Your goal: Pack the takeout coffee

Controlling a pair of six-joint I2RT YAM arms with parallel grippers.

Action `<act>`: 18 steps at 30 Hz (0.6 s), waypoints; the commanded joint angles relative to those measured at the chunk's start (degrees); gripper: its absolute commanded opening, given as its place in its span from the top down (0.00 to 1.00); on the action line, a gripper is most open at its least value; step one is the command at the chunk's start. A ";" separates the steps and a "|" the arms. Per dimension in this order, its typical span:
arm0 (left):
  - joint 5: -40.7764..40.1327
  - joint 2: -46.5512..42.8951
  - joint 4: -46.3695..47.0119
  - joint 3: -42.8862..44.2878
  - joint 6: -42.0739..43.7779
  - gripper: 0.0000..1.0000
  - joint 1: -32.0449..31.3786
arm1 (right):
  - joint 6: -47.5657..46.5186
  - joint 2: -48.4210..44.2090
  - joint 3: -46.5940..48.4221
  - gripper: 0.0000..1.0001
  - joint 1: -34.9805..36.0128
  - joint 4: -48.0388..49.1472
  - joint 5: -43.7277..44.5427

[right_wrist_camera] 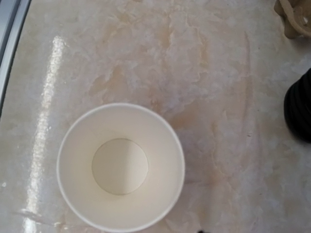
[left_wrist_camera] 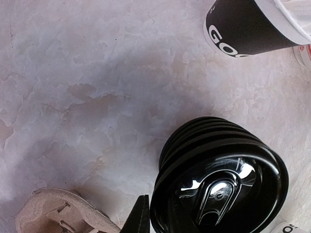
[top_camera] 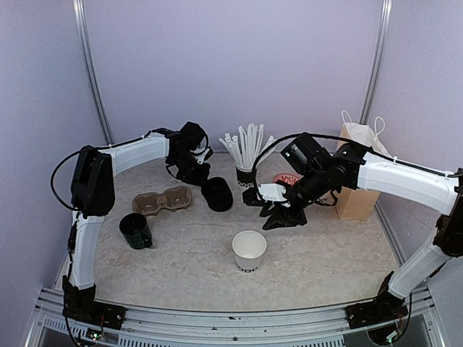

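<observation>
Cup (top_camera: 249, 251) upright on table (top_camera: 181, 278), front centre, mouth open, inside empty. Black lid stack (top_camera: 217, 194) upright farther back, beside cardboard carrier (top_camera: 163, 200). Left pincer (top_camera: 201, 179) at lid stack, one fingertip (left_wrist_camera: 141, 216) just beside rim; grip can't tell. Right pincer (top_camera: 278, 217) hovers back-right of cup; jaw gap can't tell.

The paper cup (right_wrist_camera: 120, 167), lower centre, is matt white and smooth inside. The stack of lids (left_wrist_camera: 218, 179) is glossy black ribbed plastic. The cup carrier (top_camera: 163, 200) is rough moulded pulp. The mug (top_camera: 135, 230) is glossy dark green. The marbled worktop (right_wrist_camera: 218, 73) has a faint sheen.
</observation>
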 commanded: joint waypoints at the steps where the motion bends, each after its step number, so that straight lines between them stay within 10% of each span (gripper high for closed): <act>1: 0.61 -1.40 -1.40 0.83 0.40 0.86 -0.47 | 0.11 -1.76 -0.49 0.64 -0.41 0.37 -0.21; 18: 15.40 -15.89 9.89 -11.00 -0.88 0.89 1.33 | 2.47 -1.53 4.53 0.63 -5.63 2.50 -3.09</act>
